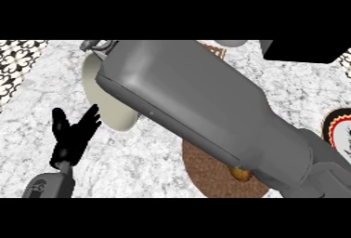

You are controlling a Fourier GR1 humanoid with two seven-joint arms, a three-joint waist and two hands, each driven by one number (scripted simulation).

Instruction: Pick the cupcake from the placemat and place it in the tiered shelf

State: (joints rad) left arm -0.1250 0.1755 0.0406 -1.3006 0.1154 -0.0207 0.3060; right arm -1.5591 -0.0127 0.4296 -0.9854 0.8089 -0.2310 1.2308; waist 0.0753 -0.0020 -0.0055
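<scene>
Brown placemat (pixel 205 174), cupcake (pixel 240 174) on it

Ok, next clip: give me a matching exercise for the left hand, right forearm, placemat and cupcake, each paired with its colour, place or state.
Things:
1. left hand
2. right forearm
3. placemat
4. cupcake

Descriptions:
A. brown and round, lower middle
B. black, open, fingers up, lower left
C. only a sliver showing at the forearm's lower edge, over the placemat
D. grey, crossing the view diagonally

Pairs: 1-B, 2-D, 3-A, 4-C
</scene>
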